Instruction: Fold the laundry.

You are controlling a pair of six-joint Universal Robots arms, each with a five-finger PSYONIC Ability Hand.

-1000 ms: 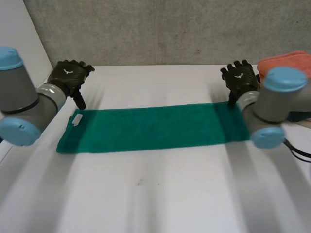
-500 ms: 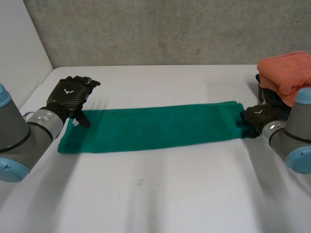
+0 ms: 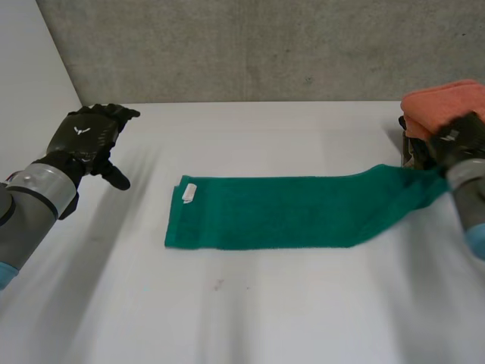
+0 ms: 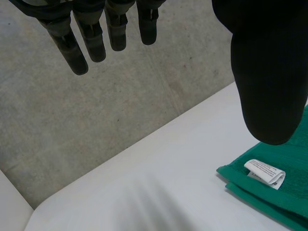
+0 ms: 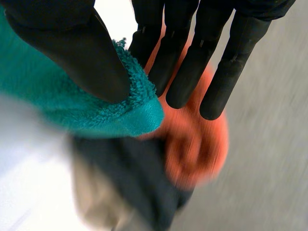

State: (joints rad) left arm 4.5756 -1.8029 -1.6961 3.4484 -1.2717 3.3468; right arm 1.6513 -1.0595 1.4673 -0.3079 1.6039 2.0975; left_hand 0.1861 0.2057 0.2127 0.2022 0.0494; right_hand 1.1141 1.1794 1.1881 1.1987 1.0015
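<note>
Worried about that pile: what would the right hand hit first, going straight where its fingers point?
Likely the folded orange towel, just beyond the right hand, which pinches the green terry towel by its end. Depth unclear.

The green towel [image 3: 288, 208] is fuzzy terry cloth (pile visible at its right end). The table [image 3: 250, 318] is smooth, matt white; the far wall [image 3: 250, 45] is rough concrete.

Free: white table [image 3: 250, 318], bare across the lower frame and at the left, around the left hand [image 3: 85, 135].
Obstacles: green towel [image 3: 280, 211], flat at mid-frame; stack of folded cloths [image 3: 436, 106], orange on top, upper right, just beside the right hand [image 3: 458, 140]; grey wall [image 3: 250, 45] along the top.
</note>
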